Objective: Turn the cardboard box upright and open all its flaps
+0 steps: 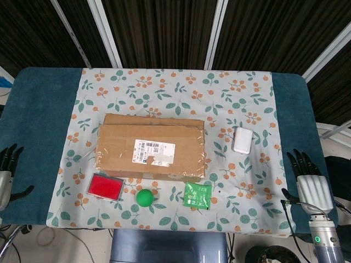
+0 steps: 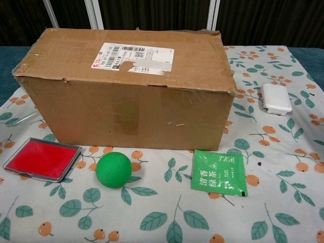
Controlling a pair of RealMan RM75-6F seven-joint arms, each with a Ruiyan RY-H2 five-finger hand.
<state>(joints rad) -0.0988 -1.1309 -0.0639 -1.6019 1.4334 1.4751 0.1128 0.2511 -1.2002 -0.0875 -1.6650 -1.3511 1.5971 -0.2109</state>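
A brown cardboard box (image 1: 151, 147) lies in the middle of the flowered cloth, its flaps closed and a white shipping label on the upward face. The chest view shows the cardboard box (image 2: 129, 91) close up, with its long plain side facing me. My left hand (image 1: 6, 172) is held above the table's left end, fingers spread and holding nothing. My right hand (image 1: 311, 183) is held above the right end, also spread and holding nothing. Both hands are well away from the box and do not appear in the chest view.
In front of the box lie a red pad in a clear case (image 1: 105, 187), a green ball (image 1: 145, 198) and a green tea sachet (image 1: 197, 195). A small white box (image 1: 242, 139) sits to the right of the carton. Teal table (image 1: 38, 109) borders the cloth.
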